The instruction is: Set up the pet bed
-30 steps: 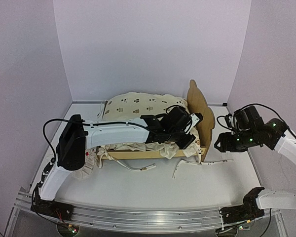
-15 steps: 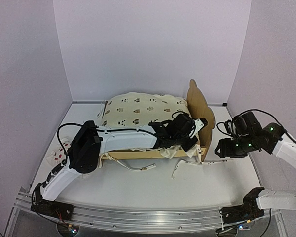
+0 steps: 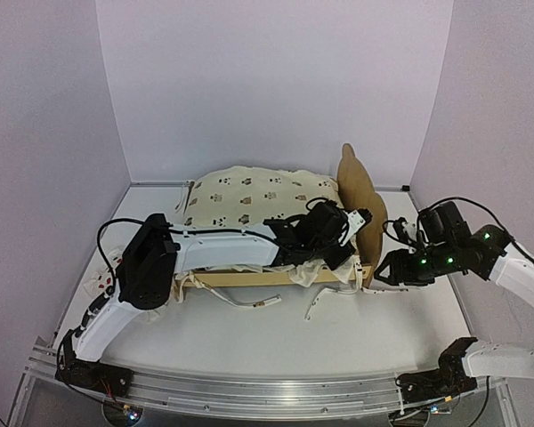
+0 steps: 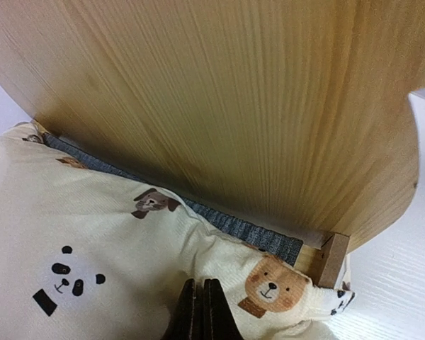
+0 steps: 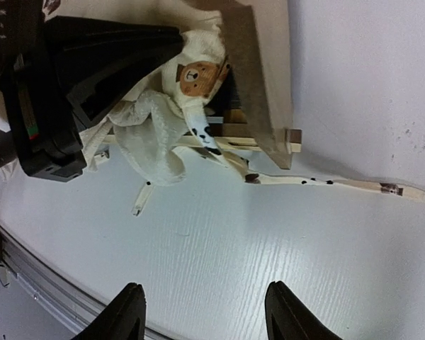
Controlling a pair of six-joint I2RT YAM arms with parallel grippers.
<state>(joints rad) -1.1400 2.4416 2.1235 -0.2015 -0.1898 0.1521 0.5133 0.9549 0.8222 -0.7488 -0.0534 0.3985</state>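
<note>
Bed [image 3: 249, 277] sits mid-table, headboard [image 4: 234, 106] on the right, quilt [image 4: 92, 234] draped over it. Your left gripper [image 4: 198, 312] is clenched tight at the quilt's corner by the headboard — fabric caught or not, can't tell. Right gripper [image 5: 204, 287] hangs spread wide over the table [image 5: 340, 248] — holding nothing.

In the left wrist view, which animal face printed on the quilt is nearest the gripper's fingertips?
The orange-brown bear face, just right of the shut left gripper; the panda and brown dog sit farther off.
</note>
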